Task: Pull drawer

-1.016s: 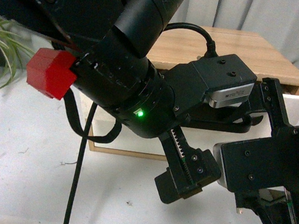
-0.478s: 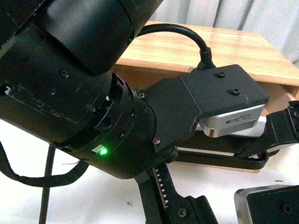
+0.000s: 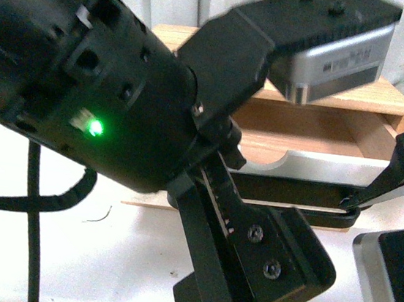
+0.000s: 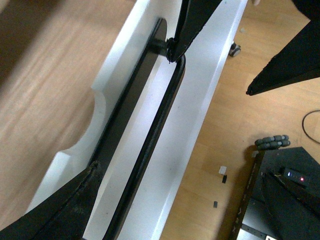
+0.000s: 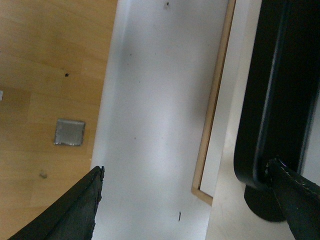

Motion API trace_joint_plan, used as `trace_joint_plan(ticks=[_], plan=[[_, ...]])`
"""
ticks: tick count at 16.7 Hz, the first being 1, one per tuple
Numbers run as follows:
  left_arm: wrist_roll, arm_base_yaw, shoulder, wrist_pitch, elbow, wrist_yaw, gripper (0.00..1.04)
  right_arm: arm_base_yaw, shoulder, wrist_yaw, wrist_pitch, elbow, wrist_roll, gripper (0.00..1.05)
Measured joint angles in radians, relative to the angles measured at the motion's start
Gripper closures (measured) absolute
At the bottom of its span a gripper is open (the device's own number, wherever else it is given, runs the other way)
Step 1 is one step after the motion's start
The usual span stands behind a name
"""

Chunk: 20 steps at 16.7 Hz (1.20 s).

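Front view: the drawer [image 3: 333, 165] stood pulled out beneath a wooden top [image 3: 389, 94]. Its white front was cut by a semicircular notch, and a black finger [image 3: 391, 170] met the right end of its long black bar handle [image 3: 293, 192]. Print on a silver camera housing [image 3: 338, 61] was too blurred to read.

Left wrist view: the left gripper [image 4: 170, 130] gaped wide — the drawer front lay between its jaws, and it clasped nothing.

Right wrist view: the right gripper [image 5: 185, 166] was spread too — one finger sat at the glossy handle.

Drawer [image 4: 185, 110] front smooth matt white, handle [image 4: 151, 137] glossy black, drawer inside pale grained wood, bench [image 5: 160, 100] matt white
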Motion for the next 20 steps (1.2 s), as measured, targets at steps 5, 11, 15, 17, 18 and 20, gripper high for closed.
trace_joint_plan(ticks=[5,11,15,17,18,20], plan=[[-0.403,0.259,-0.216,0.438,-0.072,-0.058,0.07,-0.132,-0.062,-0.112,0.404,0.125,0.645,0.06],[-0.576,0.3,-0.279,0.471,-0.142,-0.214,0.07,-0.138,-0.064,0.021,0.534,0.094,1.006,0.06],[-0.636,0.318,-0.314,0.451,-0.172,-0.294,0.07,-0.145,-0.077,0.078,0.544,0.054,1.193,0.06],[-0.689,0.345,-0.335,0.426,-0.175,-0.346,0.07,-0.146,-0.098,0.102,0.513,0.033,1.322,0.06],[-0.739,0.381,-0.369,0.419,-0.184,-0.382,0.07,-0.152,-0.133,0.108,0.523,0.005,1.435,0.06],[-0.837,0.456,-0.466,0.365,-0.209,-0.444,0.07,-0.156,-0.243,0.13,0.548,-0.049,1.6,0.06]])
